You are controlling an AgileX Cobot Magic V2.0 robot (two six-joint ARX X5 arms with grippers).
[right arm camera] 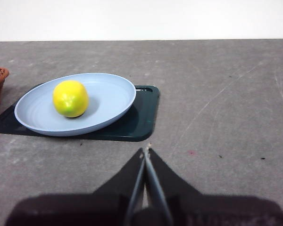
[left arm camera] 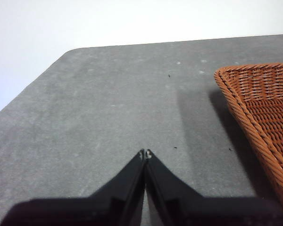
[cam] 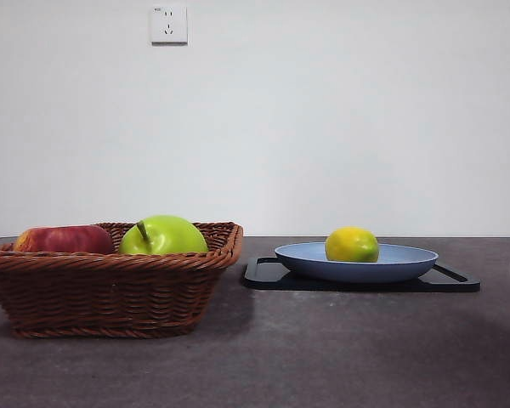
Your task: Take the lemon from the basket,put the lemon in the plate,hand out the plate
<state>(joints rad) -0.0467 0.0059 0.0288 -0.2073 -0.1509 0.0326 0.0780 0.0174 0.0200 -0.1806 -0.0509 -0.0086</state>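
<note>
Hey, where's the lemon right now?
The lemon lies in the light blue plate on the black tray, right of the basket in the front view, with neither gripper touching it.

Setting is looking like a lab test bench. Bare grey tabletop (cam: pixel 340 357) is sitting against a plain white wall (cam: pixel 323 119). Two wall sockets are showing.

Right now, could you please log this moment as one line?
lemon in plate | plate on tray | left gripper shut, idle | right gripper shut, idle
</note>
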